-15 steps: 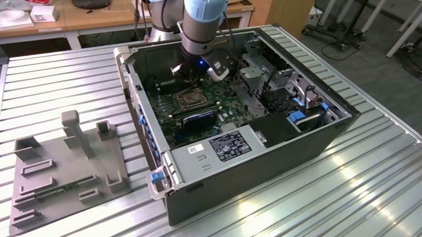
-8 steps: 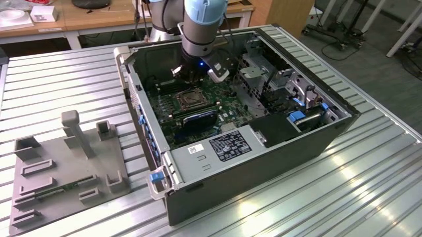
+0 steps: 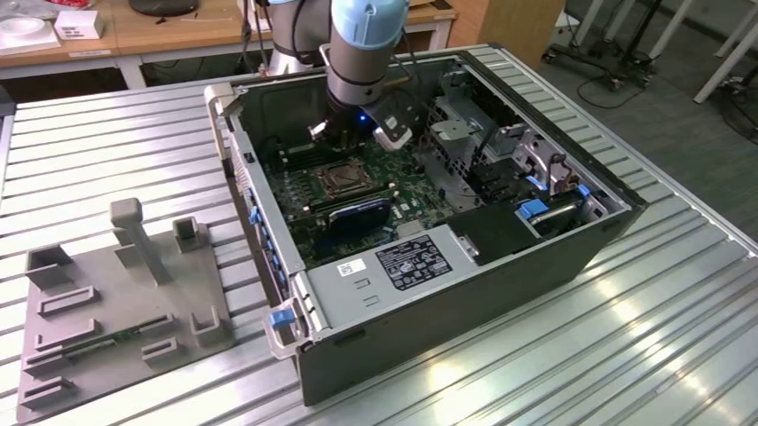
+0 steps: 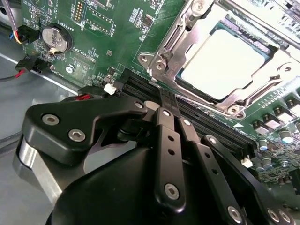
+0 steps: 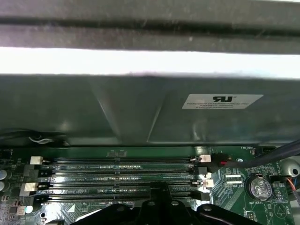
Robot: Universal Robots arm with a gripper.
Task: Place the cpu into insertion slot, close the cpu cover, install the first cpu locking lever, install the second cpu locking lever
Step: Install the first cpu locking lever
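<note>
Computer case (image 3: 474, 266) lay open on the surface (image 3: 119, 133). Tool (image 4: 166, 101), fingers pressed together and holding nothing, hovered over the memory slots (image 5: 117, 176), just beside the insertion slot (image 4: 187, 28). Second wrist view showed the cpu (image 4: 220, 65) seated there, cpu cover (image 4: 161, 51) framing it.

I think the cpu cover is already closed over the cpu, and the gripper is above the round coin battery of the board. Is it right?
Not quite. In the second wrist view the cpu cover does lie closed over the cpu, but the gripper is above the black memory slots beside the socket, not the coin battery, which sits well apart from it.
</note>
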